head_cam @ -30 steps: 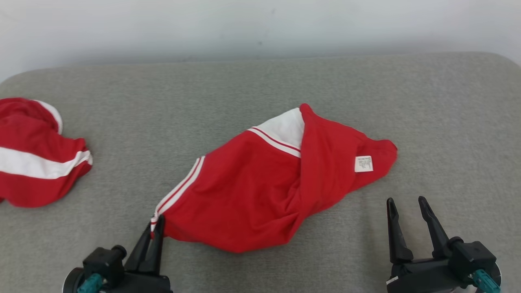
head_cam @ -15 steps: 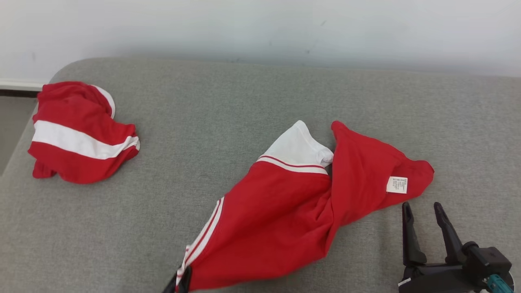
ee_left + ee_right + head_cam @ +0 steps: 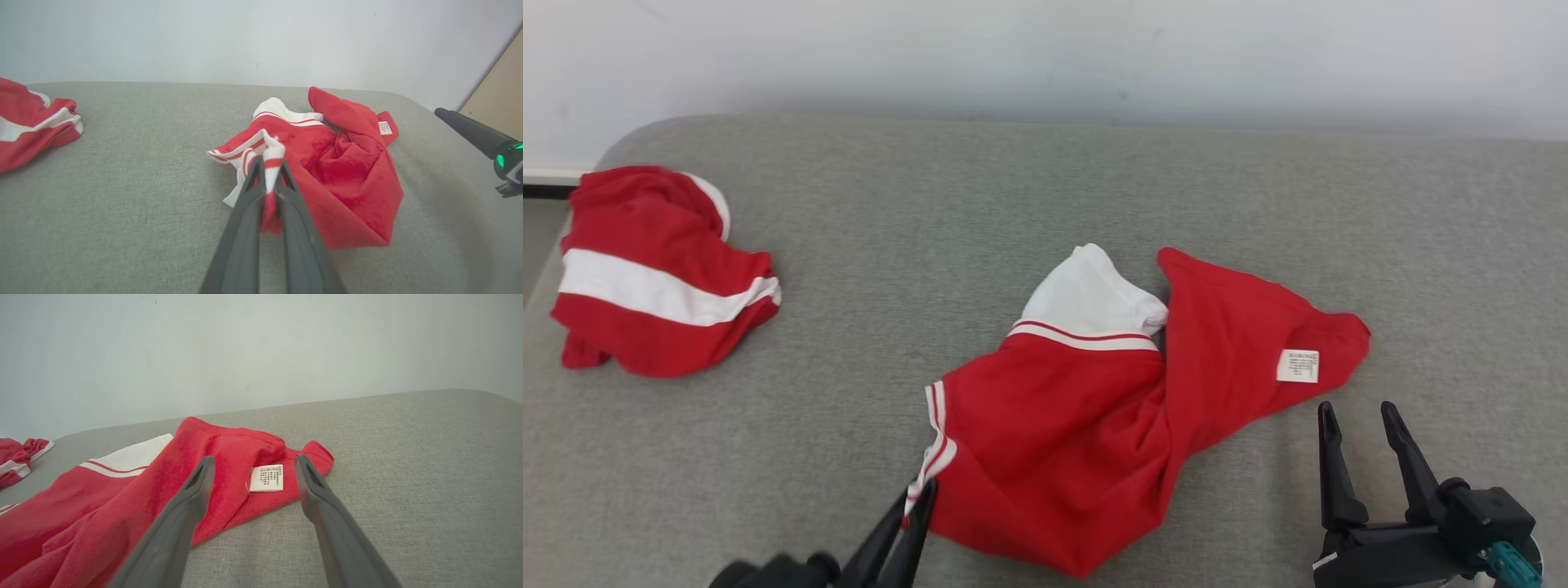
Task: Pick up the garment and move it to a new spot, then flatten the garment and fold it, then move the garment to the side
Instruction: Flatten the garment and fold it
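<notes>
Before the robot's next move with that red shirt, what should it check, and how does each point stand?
1. Left gripper shut on the garment's striped edge: ok.
2. Right gripper open and empty: ok.
3. Garment lying flat: not ok, twisted and bunched.
4. Corner by the white label just ahead of the right gripper: ok.
5. Second red garment lies apart: ok.
6. Grip firm enough to pull: cannot tell.
</notes>
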`<state>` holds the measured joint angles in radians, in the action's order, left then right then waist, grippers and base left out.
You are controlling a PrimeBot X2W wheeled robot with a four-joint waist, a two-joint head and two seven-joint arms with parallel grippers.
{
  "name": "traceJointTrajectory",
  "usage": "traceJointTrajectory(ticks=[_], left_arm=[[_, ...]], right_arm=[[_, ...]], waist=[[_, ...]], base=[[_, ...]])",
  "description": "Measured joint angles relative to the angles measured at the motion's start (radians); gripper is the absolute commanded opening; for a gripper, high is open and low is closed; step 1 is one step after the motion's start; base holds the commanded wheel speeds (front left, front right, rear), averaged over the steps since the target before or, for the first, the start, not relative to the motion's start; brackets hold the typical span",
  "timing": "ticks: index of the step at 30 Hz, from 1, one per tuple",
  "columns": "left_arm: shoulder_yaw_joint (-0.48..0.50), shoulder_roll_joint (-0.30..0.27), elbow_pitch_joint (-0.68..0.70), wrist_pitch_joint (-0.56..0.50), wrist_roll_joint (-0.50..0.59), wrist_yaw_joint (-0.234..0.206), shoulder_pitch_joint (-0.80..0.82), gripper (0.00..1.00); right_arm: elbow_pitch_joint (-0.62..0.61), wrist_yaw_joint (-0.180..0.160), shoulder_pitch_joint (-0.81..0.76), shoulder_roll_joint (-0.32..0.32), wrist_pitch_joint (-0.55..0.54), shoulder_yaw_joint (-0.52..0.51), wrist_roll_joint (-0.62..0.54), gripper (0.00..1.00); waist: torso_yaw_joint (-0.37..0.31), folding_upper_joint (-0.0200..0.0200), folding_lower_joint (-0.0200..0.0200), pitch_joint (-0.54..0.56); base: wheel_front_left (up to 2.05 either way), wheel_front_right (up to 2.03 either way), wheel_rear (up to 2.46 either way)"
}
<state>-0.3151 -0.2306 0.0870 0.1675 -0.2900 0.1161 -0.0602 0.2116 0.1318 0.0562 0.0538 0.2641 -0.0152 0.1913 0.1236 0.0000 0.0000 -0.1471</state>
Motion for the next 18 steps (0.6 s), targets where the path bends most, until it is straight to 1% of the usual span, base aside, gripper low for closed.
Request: traceJointTrajectory(ticks=[7,9,18], left_arm=[[-0.017,-0.04,-0.123,0.029,-0.001,0.008,0.194,0.0],[-0.014,-0.041,-0.141,0.034,-0.008,0.008,0.224,0.0],[-0.009,-0.074,-0.37,0.07,-0.048,0.015,0.486,0.0]], right_arm=[[0.01,0.0,0.021,0.001,0.0,0.007,-0.001,1.0],[0.012,0.0,0.025,0.001,0.0,0.007,-0.001,1.0],[0.034,0.0,0.069,-0.001,0.0,0.008,0.006,1.0]], waist=[[-0.07,0.0,0.0,-0.015],[-0.082,0.0,0.0,-0.019],[-0.192,0.0001,0.0001,-0.076]], base=[[0.0,0.0,0.0],[0.0,0.0,0.0],[0.0,0.0,0.0]])
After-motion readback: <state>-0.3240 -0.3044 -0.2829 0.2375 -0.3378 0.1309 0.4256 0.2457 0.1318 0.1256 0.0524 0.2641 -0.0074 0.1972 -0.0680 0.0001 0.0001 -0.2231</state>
